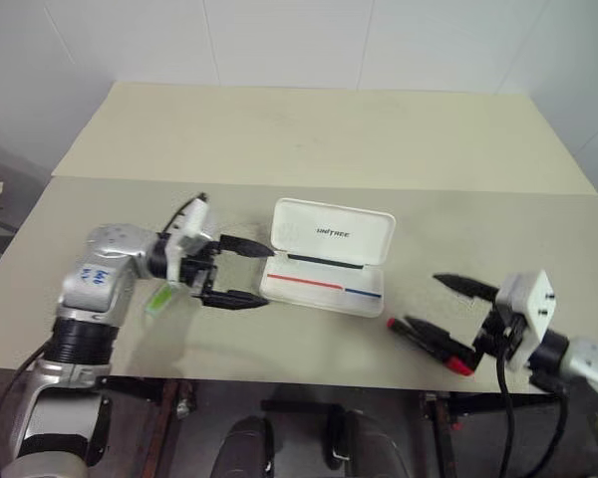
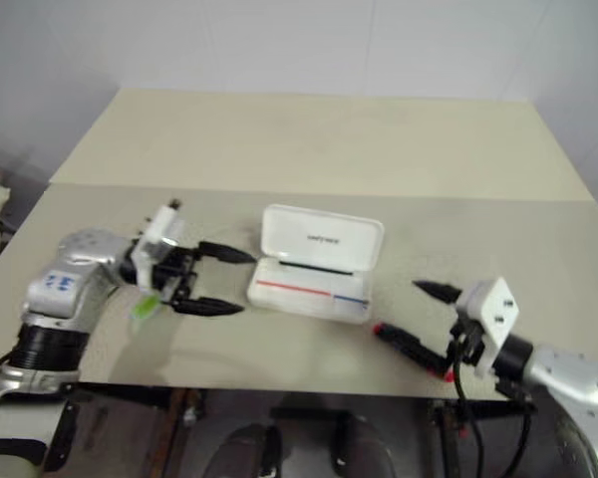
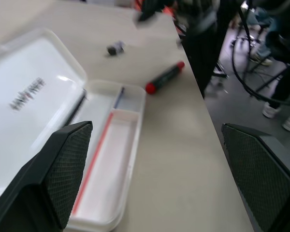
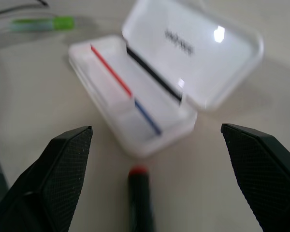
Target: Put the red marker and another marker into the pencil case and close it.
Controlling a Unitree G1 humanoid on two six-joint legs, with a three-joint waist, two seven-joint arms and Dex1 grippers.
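The white pencil case (image 1: 324, 284) lies open mid-table, its lettered lid (image 1: 334, 231) tilted back and its tray bare. The red marker (image 1: 394, 324), black with red ends, rests near the front edge, right of the case; it also shows in the right wrist view (image 4: 139, 193). My right gripper (image 1: 424, 301) hovers open over that marker, a finger on each side, gripping nothing. The lime-green marker (image 1: 159, 297) lies left of the case, partly under my left hand. My left gripper (image 1: 254, 271) is open and empty, pointing at the case's left end.
The table's front edge (image 1: 309, 383) runs just below the red marker. A seam (image 1: 379, 189) crosses the table behind the case. Off the table's edge in the left wrist view are cables and a person's shoes (image 3: 275, 111).
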